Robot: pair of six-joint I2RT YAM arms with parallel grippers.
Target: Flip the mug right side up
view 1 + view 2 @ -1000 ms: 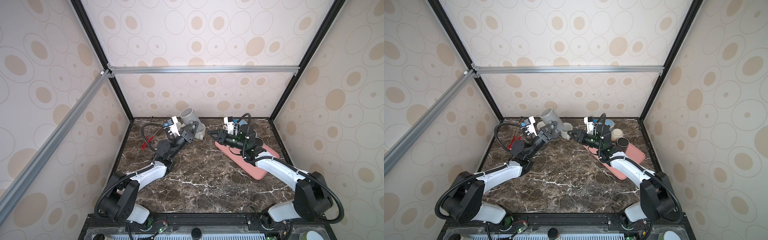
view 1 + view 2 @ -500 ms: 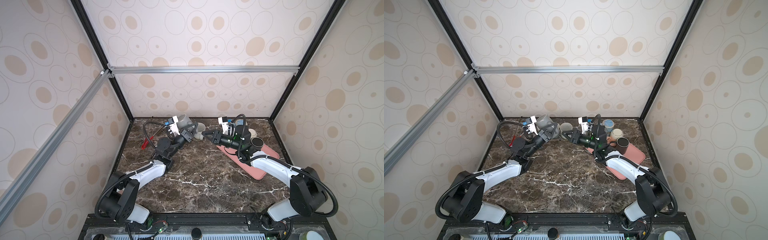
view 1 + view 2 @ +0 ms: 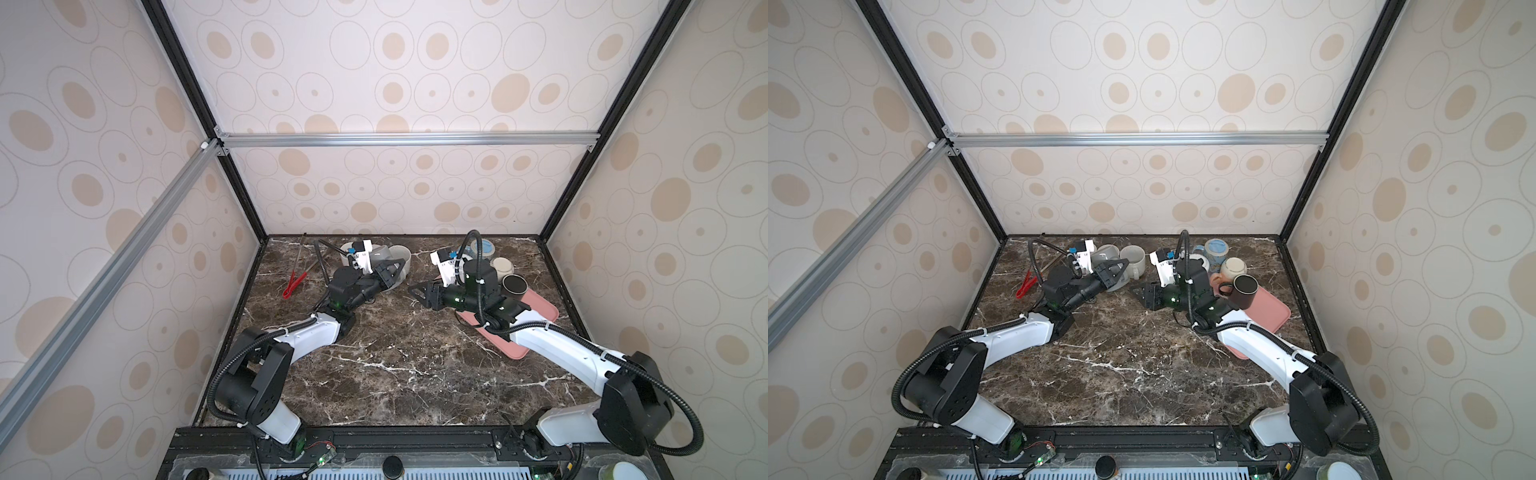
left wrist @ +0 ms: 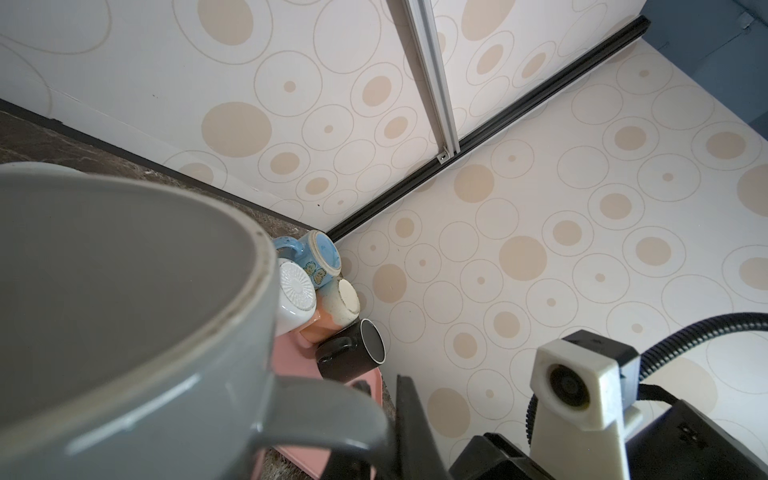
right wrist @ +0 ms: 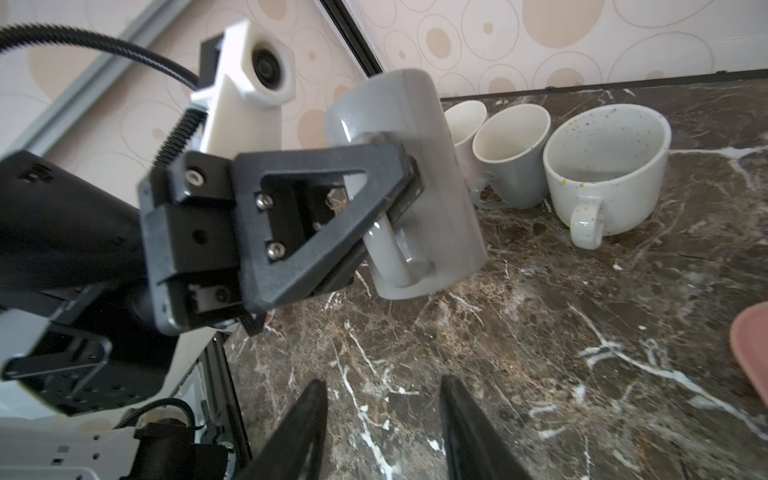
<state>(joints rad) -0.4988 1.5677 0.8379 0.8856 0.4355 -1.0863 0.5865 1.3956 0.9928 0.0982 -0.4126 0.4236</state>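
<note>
Two claws face each other well above the marble table (image 5: 519, 353). We see the left claw (image 5: 405, 199) clamped on the handle (image 5: 388, 249) of the grey mug (image 5: 399, 108), with its jaws pressed together on the upper part of that loop. The mug hangs just beyond this claw's tips and is tilted. Its flat base (image 4: 124, 270) is turned up toward the claw's own camera and its mouth is turned down toward the marble, so it is not right side up. Its lower edge is clear of the table.

The right claw (image 5: 382, 380) points at the left claw from near by. Its fingers stand apart and nothing is between them. Both top views show the same facing pair, the left claw (image 3: 390, 272) and the right claw (image 3: 419, 291).

Past the held mug, farther from the left claw, a speckled cup (image 5: 602, 166) and two plain cups (image 5: 511, 158) stand upright, close together. Behind the right claw's wrist lies a pink tray (image 3: 536, 307), and a black mug (image 3: 514, 284) is at the tray's far end. Red tongs (image 3: 293, 282) lie on the marble on the outer side of the left claw, well apart from it.
</note>
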